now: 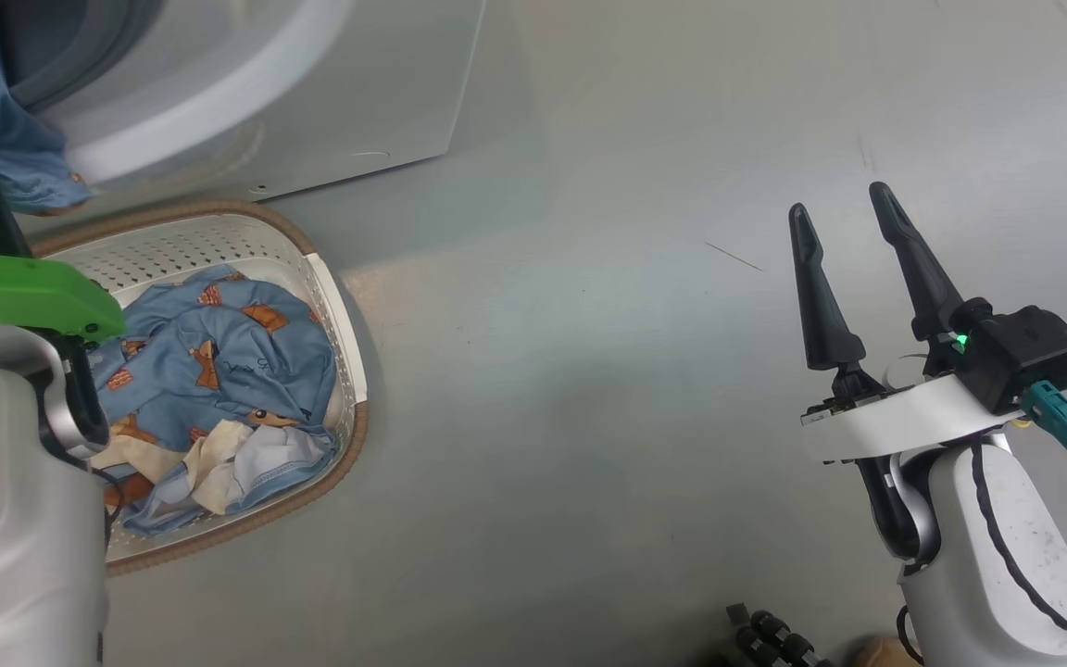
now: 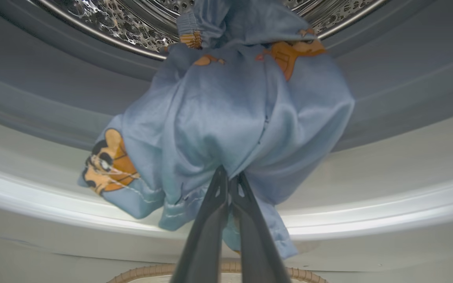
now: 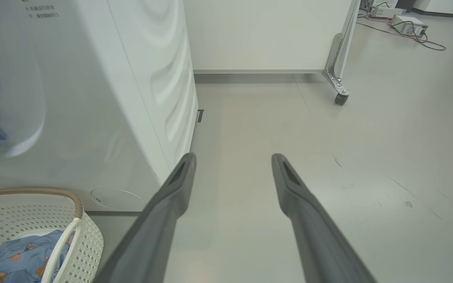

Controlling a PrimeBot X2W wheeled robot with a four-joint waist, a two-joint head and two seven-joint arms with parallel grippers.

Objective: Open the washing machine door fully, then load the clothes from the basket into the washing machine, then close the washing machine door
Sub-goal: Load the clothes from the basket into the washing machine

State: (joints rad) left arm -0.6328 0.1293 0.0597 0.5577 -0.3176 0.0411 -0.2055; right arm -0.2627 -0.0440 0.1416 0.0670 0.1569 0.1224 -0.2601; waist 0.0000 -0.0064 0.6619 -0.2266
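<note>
Left pincer [image 2: 228, 184] clamps a garment [image 2: 226, 118] draped over the washer [image 1: 357, 93] rim. Right pincer [image 1: 837, 201] apart above open floor [image 1: 589, 371]; clothes [image 1: 219, 371] fill the basket [image 1: 182, 248].

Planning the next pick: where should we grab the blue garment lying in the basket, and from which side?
Pinch the raised fold on top of the blue garment, coming straight down from above. The walls of the basket block a sideways approach, and the bunched ridge gives something to close on.

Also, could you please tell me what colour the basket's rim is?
Brown, woven-looking; the basket's rim shows best in the head view.
</note>
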